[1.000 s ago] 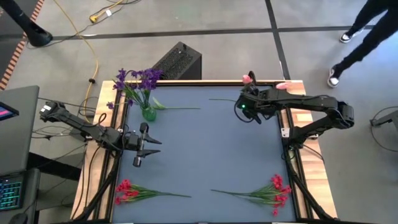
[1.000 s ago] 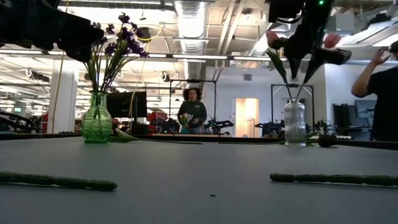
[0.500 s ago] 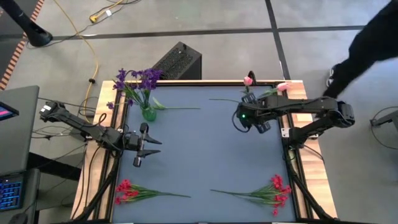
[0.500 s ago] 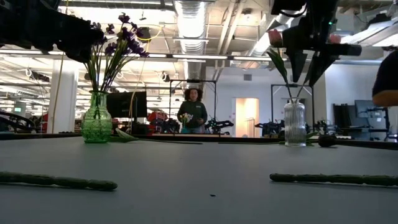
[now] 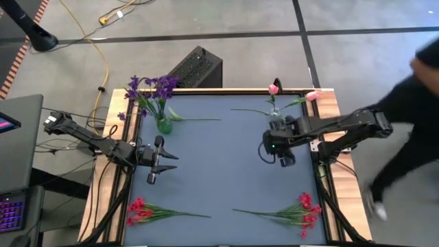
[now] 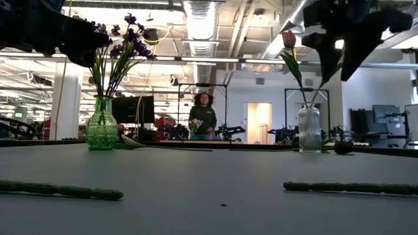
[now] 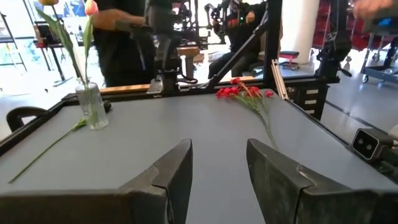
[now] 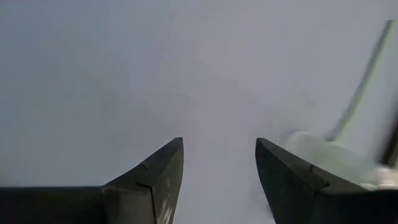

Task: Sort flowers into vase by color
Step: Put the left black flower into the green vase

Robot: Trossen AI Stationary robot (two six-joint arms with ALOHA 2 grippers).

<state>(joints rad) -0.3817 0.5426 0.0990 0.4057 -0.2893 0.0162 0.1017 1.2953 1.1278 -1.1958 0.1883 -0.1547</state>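
Note:
Two pink tulips point(image 5: 273, 88) stand with their stems in a clear ribbed vase point(image 6: 309, 128) at the table's far right. The purple blooms point(image 5: 151, 87) fill a green vase point(image 5: 163, 125) at the far left. Red sprays lie flat near the near edge, one on the left point(image 5: 140, 208) and one on the right point(image 5: 302, 208). My right gripper point(image 5: 281, 154) hangs open over bare table just nearside of the clear vase and points down. My left gripper point(image 5: 162, 159) waits open at the left edge, level and facing right.
A loose green stem point(image 5: 199, 119) lies beside the green vase, another point(image 5: 245, 110) beside the clear vase. A person point(image 5: 411, 103) moves past the table's right side. The grey table top point(image 5: 219, 165) is bare in the middle between the vases and the red sprays.
My right gripper has drawn back from above the clear vase toward the near edge, fingers open throughout. The tulips have stayed in the vase. A person has walked along the right side of the table.

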